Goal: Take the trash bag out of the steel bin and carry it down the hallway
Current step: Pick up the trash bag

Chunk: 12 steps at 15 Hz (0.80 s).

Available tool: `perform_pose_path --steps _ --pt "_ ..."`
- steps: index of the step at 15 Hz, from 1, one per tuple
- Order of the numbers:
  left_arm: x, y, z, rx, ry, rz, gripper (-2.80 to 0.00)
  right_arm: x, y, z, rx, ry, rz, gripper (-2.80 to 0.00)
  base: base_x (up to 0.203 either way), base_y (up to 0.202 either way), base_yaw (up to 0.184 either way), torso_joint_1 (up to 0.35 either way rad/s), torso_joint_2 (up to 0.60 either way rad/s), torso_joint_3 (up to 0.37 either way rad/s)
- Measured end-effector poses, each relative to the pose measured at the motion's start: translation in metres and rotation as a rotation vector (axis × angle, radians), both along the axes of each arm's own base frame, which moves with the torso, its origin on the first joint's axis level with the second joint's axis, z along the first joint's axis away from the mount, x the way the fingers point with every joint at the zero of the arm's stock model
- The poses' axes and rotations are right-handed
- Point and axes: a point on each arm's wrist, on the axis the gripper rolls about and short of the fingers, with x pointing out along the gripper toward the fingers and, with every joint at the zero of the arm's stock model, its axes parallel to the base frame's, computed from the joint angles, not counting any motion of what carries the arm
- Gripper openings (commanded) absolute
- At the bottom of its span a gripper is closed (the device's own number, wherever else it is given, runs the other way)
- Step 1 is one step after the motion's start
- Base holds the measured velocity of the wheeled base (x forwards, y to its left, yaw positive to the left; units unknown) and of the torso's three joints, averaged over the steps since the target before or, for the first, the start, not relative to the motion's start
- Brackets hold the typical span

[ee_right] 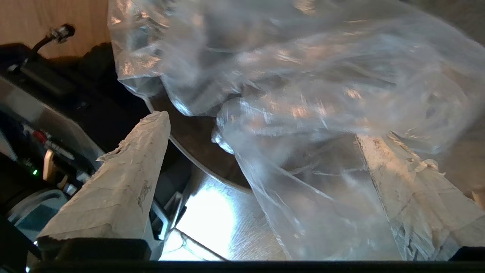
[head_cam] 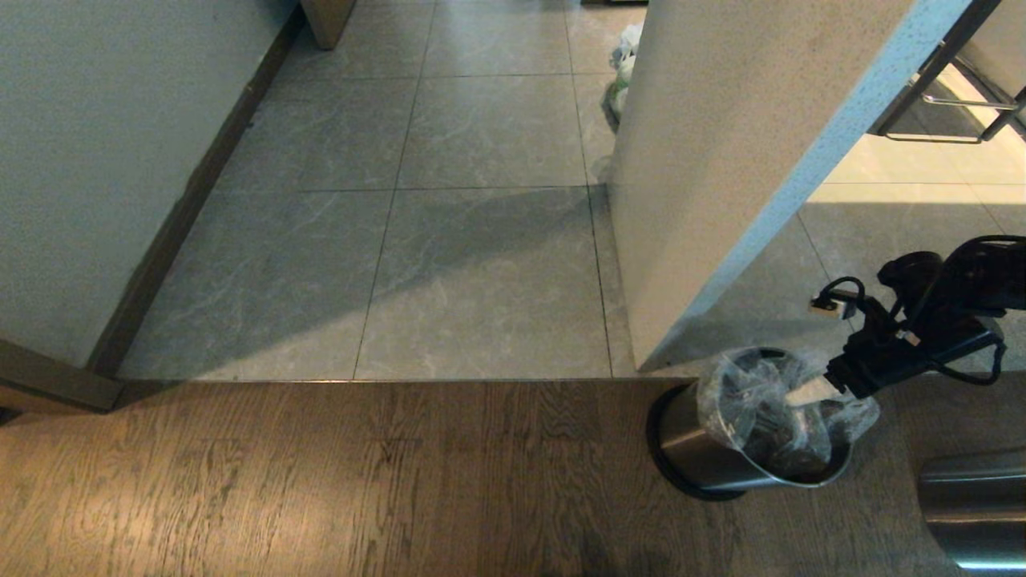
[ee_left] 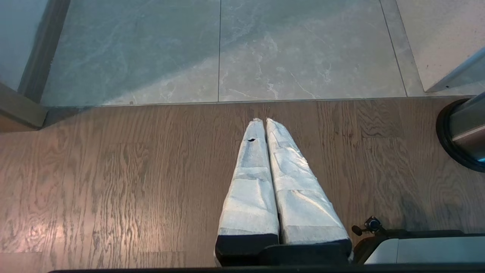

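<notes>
Head view: my right pincer (head_cam: 805,394) reaches in from the right to the mouth of the steel bin (head_cam: 705,445), which stands on the wooden floor (head_cam: 321,481) just below the corner of a white wall (head_cam: 721,160). Trash bag (head_cam: 749,401) sits in the bin, its crinkled clear plastic bunched above the rim. Right wrist view: pincer fingers (ee_right: 125,178) spread wide, one outside the bin rim, the other under bag plastic; nothing pinched. Left pincer (ee_left: 264,123) pressed together, hanging over the wooden floor, bin base off to its side. Hallway (head_cam: 481,240) tiles begin just past the wood strip. Larger steel cylinder (head_cam: 974,513) near the bin.
</notes>
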Motion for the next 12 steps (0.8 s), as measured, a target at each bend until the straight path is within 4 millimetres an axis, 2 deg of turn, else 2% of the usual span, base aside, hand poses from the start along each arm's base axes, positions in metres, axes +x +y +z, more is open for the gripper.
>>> perform_pose_path --steps 6,9,12 --pt "0.000 0.000 0.000 0.000 0.000 0.000 -2.80 -0.009 -0.016 0.029 -0.045 -0.093 -0.046 0.00 0.000 0.000 0.000 0.000 0.00 0.000" --pt "0.000 0.000 0.000 0.000 0.000 0.000 -2.80 -0.023 -0.015 0.025 -0.100 -0.037 -0.071 0.00 0.000 0.000 0.000 0.000 0.00 0.000" --pt "0.000 0.000 0.000 0.000 0.000 0.000 -2.80 -0.028 -0.002 0.017 -0.099 0.015 -0.056 0.00 0.000 0.000 0.000 0.000 0.00 0.000"
